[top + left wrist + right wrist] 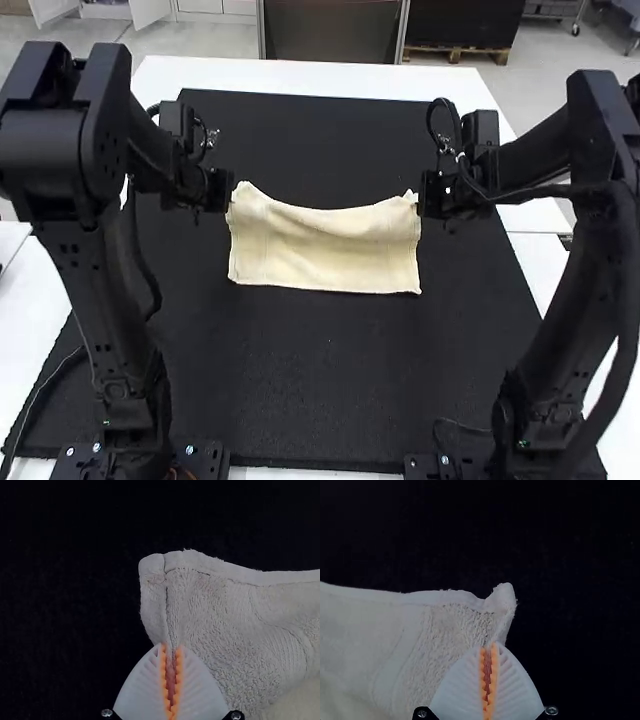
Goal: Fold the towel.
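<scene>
Left hand [171,649] and right hand [489,648] are both closed, with the towel [322,252] pinched at its 2 far corners. Each corner tip is left jutting past the fingers. The towel is stretched crosswise over the middle of the black mat [320,375]; its far edge is raised at both ends and sagged between them. Whether 1 layer or 2 are held cannot be told. Such a spread grip is probably meant for the far edge to be brought over evenly. The mat is flanked by the left arm [112,310] and right arm [590,290], by which sideways room is limited.
</scene>
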Robot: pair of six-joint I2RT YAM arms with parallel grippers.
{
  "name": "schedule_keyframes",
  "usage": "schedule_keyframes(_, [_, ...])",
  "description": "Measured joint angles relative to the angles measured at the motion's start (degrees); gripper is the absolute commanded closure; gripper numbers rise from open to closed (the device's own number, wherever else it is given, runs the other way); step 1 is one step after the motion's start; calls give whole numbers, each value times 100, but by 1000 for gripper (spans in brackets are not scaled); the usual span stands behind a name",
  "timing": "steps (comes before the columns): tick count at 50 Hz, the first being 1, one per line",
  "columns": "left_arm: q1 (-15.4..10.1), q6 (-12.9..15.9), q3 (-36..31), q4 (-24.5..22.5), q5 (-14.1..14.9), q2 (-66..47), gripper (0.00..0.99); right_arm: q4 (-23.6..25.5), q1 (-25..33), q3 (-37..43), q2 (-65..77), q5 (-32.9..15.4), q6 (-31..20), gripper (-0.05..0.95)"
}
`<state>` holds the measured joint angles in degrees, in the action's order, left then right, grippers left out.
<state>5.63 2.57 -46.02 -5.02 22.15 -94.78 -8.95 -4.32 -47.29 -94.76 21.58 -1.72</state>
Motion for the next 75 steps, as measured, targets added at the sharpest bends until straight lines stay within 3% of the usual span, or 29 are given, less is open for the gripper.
schedule_keyframes(32, [0,11,824,269,20,1036,980,313,326,776,719,293,4,918])
schedule_keyframes(59, [0,42,1506,210,7,1449,980,129,332,1467,844,358,9,918])
schedule_keyframes(75, [0,66,2048,-509,-136,1449,980,-284,332,1792,841,374,24,916])
